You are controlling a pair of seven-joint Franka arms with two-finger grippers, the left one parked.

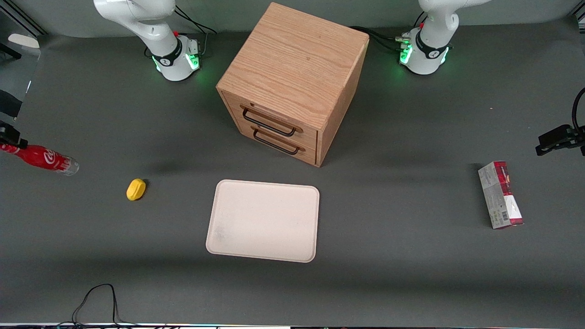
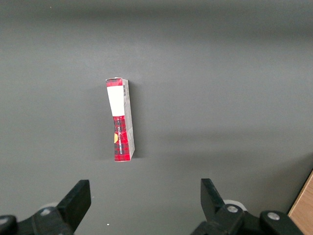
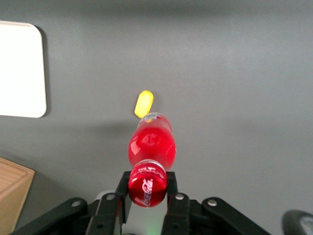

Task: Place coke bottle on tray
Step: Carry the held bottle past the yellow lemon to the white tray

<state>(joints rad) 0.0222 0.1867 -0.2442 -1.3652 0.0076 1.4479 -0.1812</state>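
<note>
You are getting even, soft overhead light; the drawer cabinet [image 1: 292, 82] is casting a faint shadow on the matte surface [image 1: 411, 274]. Green glows are showing at the arm bases, and the bottle cap [image 3: 147, 187] is blurring close to the wrist lens.

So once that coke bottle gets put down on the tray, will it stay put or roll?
The gripper pinches the coke bottle near its cap, so it may swing. Round and slim, laid down it would likely roll; the tray has a low rim that might stop it. Upright, it could tip.

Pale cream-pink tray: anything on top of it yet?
Nothing lies on the pale cream-pink rectangular tray; its whole surface shows. The small red coke bottle is gripped in the claw, at the working arm's end of the table.
</note>
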